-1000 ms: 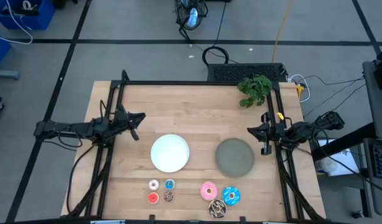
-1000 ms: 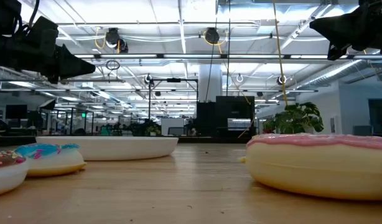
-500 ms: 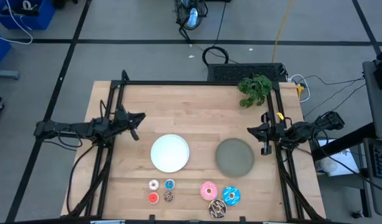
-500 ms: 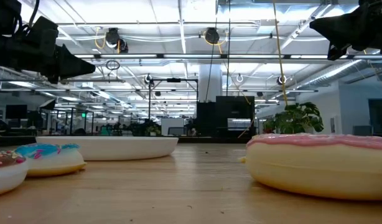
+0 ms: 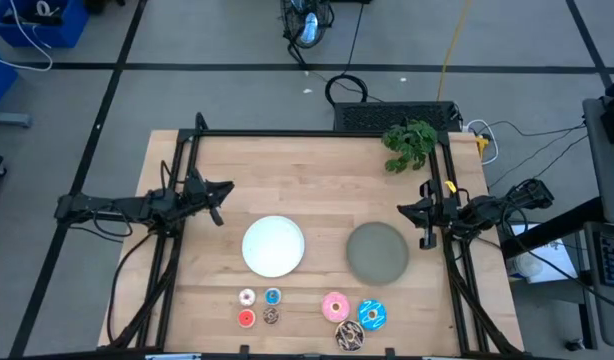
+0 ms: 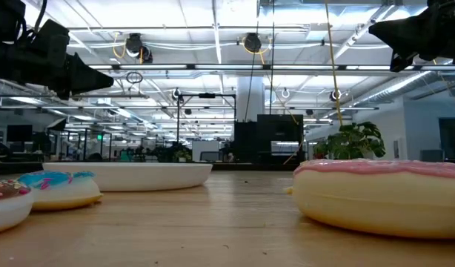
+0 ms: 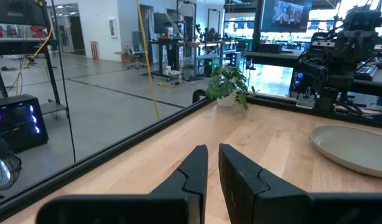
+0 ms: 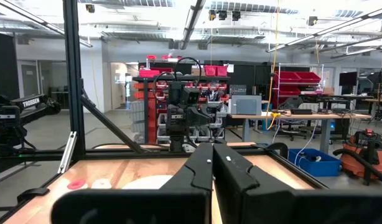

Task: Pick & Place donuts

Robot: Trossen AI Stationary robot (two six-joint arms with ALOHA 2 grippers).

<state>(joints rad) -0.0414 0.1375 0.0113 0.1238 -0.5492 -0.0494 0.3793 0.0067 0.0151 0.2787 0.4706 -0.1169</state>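
Observation:
Seven donuts lie flat near the table's near edge. Four are tiny: pink-white (image 5: pixel 247 297), blue (image 5: pixel 273 296), red (image 5: pixel 246 318), brown (image 5: pixel 271 316). Three are larger: pink (image 5: pixel 335 306), blue sprinkled (image 5: pixel 372 315), brown (image 5: pixel 350 336). In the low view the pink donut (image 6: pixel 383 194) fills the right and the blue one (image 6: pixel 57 187) sits at the left. My left gripper (image 5: pixel 219 198) (image 7: pixel 213 157) hovers slightly open above the table's left side. My right gripper (image 5: pixel 419 222) (image 8: pixel 212 155) hovers shut at the right side. Both are far from the donuts.
A white plate (image 5: pixel 273 245) and a grey plate (image 5: pixel 377 252) rest mid-table, between the arms and beyond the donuts. A green plant (image 5: pixel 409 143) stands at the far right corner. Black frame bars (image 5: pixel 317 134) run along the table's far, left and right sides.

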